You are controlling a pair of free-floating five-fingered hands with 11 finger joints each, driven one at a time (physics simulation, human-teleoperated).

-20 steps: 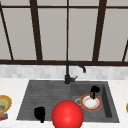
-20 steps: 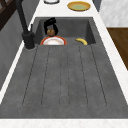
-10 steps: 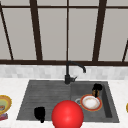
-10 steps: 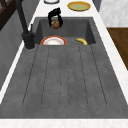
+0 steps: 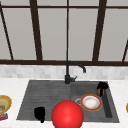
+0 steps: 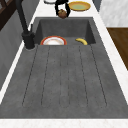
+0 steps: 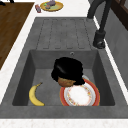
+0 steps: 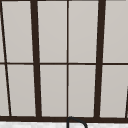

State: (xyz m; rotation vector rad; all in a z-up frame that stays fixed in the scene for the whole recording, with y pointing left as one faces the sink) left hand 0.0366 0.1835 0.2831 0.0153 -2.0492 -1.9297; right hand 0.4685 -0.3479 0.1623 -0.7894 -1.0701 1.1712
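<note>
Gripping small brown round object (image 5: 100, 92), right hand (image 5: 102, 86) hangs above sink basin (image 7: 40, 72), fingers (image 7: 67, 68) curled round it. Well below fingers and off to the left: red-rimmed plate (image 5: 91, 102) on basin floor; banana (image 7: 35, 95) beside plate, apart from fingers. Left hand (image 5: 40, 113) idle in front of counter, fingers apart, holding nothing. Red ball (image 5: 67, 115) just beside left hand. Black faucet (image 5: 71, 72) behind.

Both robot hands are plain black, the right robot hand (image 5: 102, 86) around a brown ball (image 5: 100, 92). Plate (image 5: 91, 102) is white with an orange-red rim and speckly flowers, banana (image 7: 35, 95) yellow, sink (image 5: 45, 93) dark grey, counter (image 5: 15, 85) white, faucet (image 5: 71, 71) black, big sphere (image 5: 67, 114) solid red.
</note>
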